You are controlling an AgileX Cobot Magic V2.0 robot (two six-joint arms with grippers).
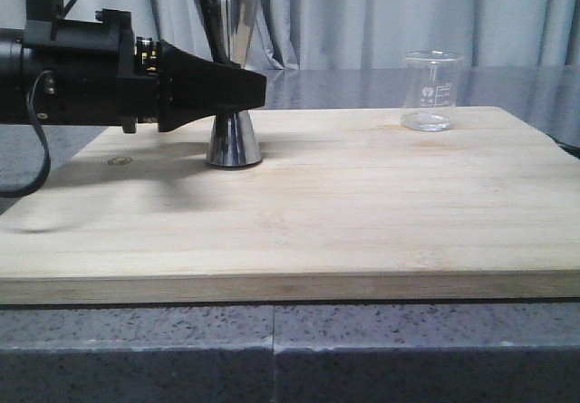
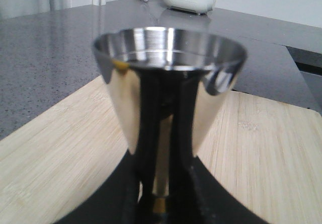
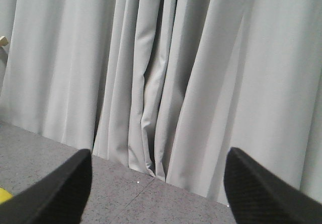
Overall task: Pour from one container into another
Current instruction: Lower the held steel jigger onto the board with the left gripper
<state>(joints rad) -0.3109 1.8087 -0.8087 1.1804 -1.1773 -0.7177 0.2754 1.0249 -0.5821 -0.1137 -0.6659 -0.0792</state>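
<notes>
Left tool clamped on jigger; beaker standing apart.

Jigger: steel, hourglass form, upright on board, left of centre; the left tool reaches in from the left and grips it at the waist, black fingers on both sides in the left wrist view, a gold band just visible between them. Beaker: clear glass, white scale marks, upright at the board's far right edge, well apart from the jigger, held by nothing. Right tool: spread wide, holding nothing, facing grey curtain above the tabletop. Board: pale wood, resting on the grey speckled tabletop.
</notes>
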